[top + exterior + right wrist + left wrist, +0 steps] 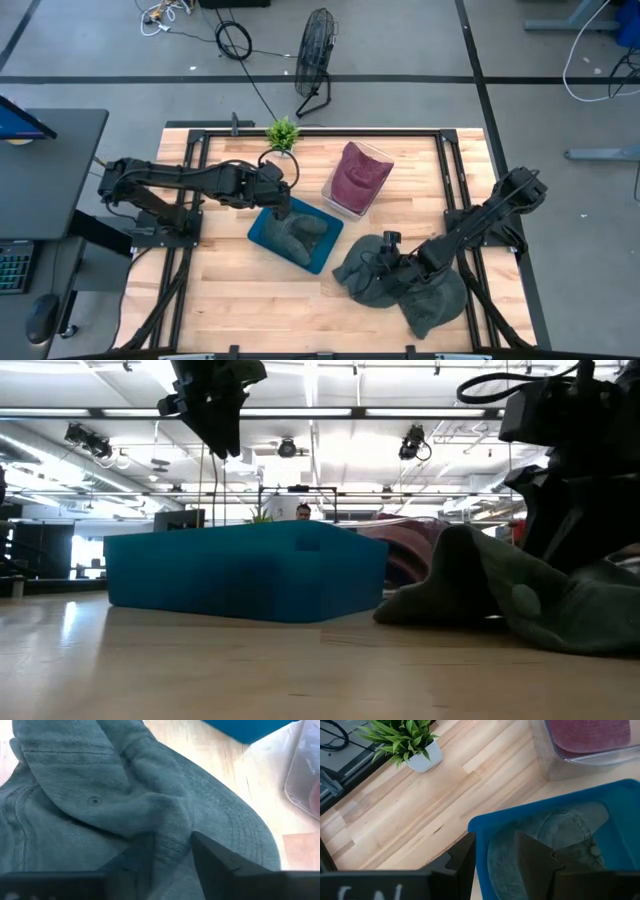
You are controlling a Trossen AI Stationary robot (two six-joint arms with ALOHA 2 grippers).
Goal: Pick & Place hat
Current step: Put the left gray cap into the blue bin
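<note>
Several hats in play. Two grey-green hats lie inside the blue bin near mid-table; the left wrist view shows them filling the bin floor, brim button visible. A pile of green hats sits on the bare wood toward the right front of the table, just beside the bin's corner; in the low view it slumps next to the bin, close but can't tell if touching.

Left gripper hovers over the bin's rear edge, above the hats inside, not touching them. Jaws narrowly apart w/ nothing between them; in the wrist view one finger hangs over the hats, the other over the bin wall.

Right gripper is down on the pile, approx at its middle. In its wrist view the fingers straddle a raised fold of cloth, jaws narrow, fabric bunched between them, so it's closing on the hat.

Behind the bin: a clear container holding a maroon cloth, and a small potted plant at the table's back edge. A floor fan stands on the floor beyond the table. Low view shows a person far back in the room, partly hidden by the bin.
</note>
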